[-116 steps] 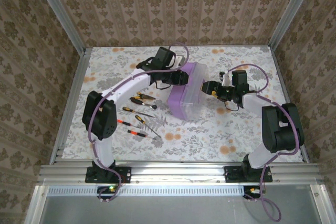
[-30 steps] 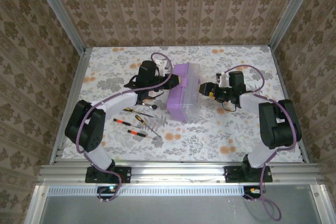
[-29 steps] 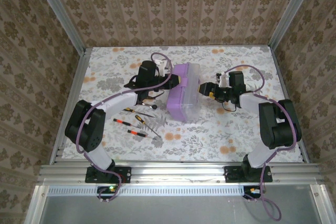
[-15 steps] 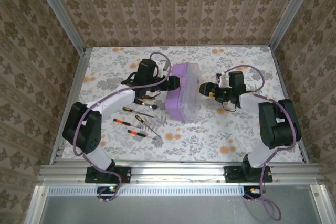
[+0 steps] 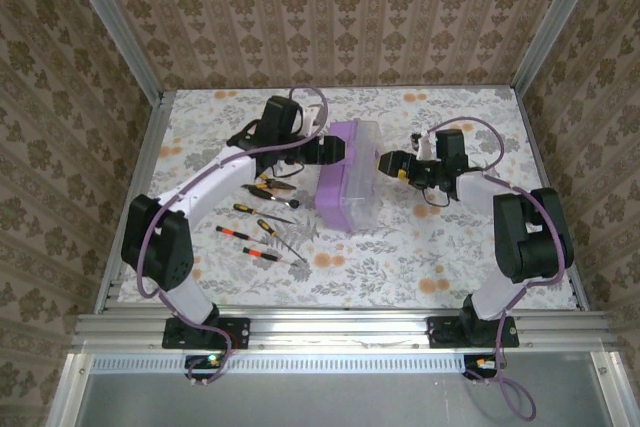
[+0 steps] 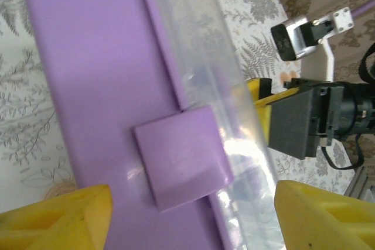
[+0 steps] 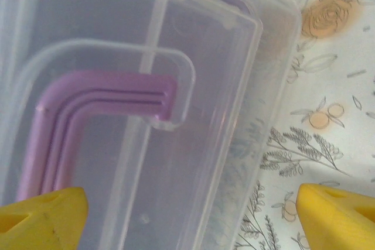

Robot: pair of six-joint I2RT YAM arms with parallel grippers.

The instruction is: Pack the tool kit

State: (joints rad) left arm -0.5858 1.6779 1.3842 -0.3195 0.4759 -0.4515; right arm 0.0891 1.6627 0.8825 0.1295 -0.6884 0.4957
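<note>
The purple tool kit box (image 5: 343,185) stands on edge mid-table, its clear lid (image 5: 368,172) facing right. My left gripper (image 5: 338,151) hovers over the box's upper left side and is open. In the left wrist view its fingers straddle the purple latch (image 6: 181,165) and the clear lid (image 6: 214,80). My right gripper (image 5: 388,164) is open just right of the lid. The right wrist view looks at the lid (image 7: 222,115) and its purple handle (image 7: 88,100). Orange-handled pliers (image 5: 272,188) and black-orange screwdrivers (image 5: 236,234) lie on the table left of the box.
A flower-patterned cloth (image 5: 420,257) covers the table. Metal rails (image 5: 130,187) and patterned walls fence it on the left, right and back. The loose tools sit between the left arm's forearm (image 5: 215,172) and the box. Cables loop over both wrists.
My left gripper has opened and lifted slightly toward the back along the box's left side. The right gripper has barely moved. The box stays on edge.
</note>
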